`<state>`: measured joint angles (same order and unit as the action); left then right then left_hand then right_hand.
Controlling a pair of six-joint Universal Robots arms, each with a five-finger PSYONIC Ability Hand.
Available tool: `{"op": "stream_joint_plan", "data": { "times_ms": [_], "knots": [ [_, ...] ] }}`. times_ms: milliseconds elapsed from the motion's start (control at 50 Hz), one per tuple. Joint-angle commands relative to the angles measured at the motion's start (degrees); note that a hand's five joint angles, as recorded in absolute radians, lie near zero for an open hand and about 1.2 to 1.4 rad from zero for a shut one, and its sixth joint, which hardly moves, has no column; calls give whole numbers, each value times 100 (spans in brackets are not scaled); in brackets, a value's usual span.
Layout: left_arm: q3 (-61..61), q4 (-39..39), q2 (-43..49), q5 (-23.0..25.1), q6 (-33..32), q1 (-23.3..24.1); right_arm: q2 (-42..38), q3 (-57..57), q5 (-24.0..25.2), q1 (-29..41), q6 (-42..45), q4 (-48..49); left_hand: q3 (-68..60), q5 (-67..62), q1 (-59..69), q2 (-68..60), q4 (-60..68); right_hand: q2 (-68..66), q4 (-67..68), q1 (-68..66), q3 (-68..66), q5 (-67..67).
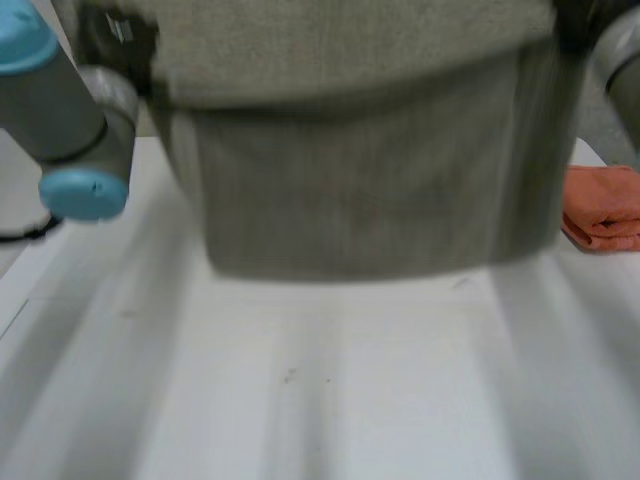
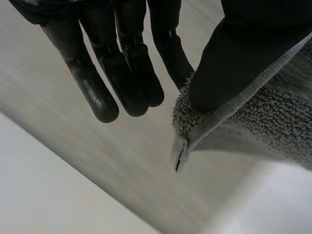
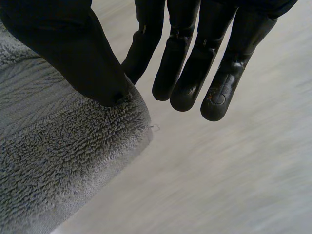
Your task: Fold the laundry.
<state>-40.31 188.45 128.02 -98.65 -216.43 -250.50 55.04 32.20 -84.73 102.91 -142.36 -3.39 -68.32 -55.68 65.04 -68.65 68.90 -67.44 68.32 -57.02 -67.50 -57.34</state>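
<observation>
We saw a flat white table top (image 1: 330, 400) with a few small dark specks (image 1: 288, 377) near its middle. A folded orange cloth (image 1: 603, 205) lay on the table at its right edge, layers stacked flat, one fold facing the middle. We saw the same pale surface in both wrist views.

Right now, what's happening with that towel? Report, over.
Left hand pinching one corner of grey towel, right hand another. Towel hangs between them above table. Folded orange cloth lies aside, clear.
</observation>
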Motion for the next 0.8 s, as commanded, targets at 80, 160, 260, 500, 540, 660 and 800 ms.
{"op": "stream_joint_plan", "data": {
  "times_ms": [80, 160, 260, 500, 540, 660, 800],
  "knots": [
    [33, 1414, -489, -225, 434, 98, 103, -399, -333, 97, -231, 1087, -1168, -1432, 1496, -1135, 1110, -1256, 1168, -2298, -1250, -1266],
    [-503, 1361, -506, -207, 514, 28, 51, 21, -316, 247, -222, 1060, -1168, -1432, 1496, -1135, 1110, -1256, 1168, -2298, -1250, -1266],
    [-1424, 1379, -463, -181, 532, -139, 16, 884, -132, 247, -214, 1069, -1168, -1432, 1496, -1135, 1110, -1256, 1168, -2298, -1250, -1266],
    [-2806, 1581, 706, -128, 453, -122, -1056, 2414, 449, 256, 6, 946, -1168, -1432, 1496, -1135, 1110, -1256, 1168, -2298, -1250, -1266],
    [-2868, 1555, 820, -137, 426, -122, -1293, 2467, 458, 256, 216, 684, -1168, -1432, 1496, -1135, 1110, -1256, 1168, -2298, -1250, -1266],
    [-3324, 1256, 803, -146, 101, -192, -1382, 2520, 422, 194, 621, -222, -1168, -1432, 1496, -1135, 1110, -1256, 1168, -2298, -1250, -1266],
    [-4394, 274, -441, -137, -338, -420, -505, 3116, 396, 194, 718, -1364, -1168, -1432, 1496, -1135, 1110, -1256, 1168, -2298, -1250, -1266]
  ]
}}
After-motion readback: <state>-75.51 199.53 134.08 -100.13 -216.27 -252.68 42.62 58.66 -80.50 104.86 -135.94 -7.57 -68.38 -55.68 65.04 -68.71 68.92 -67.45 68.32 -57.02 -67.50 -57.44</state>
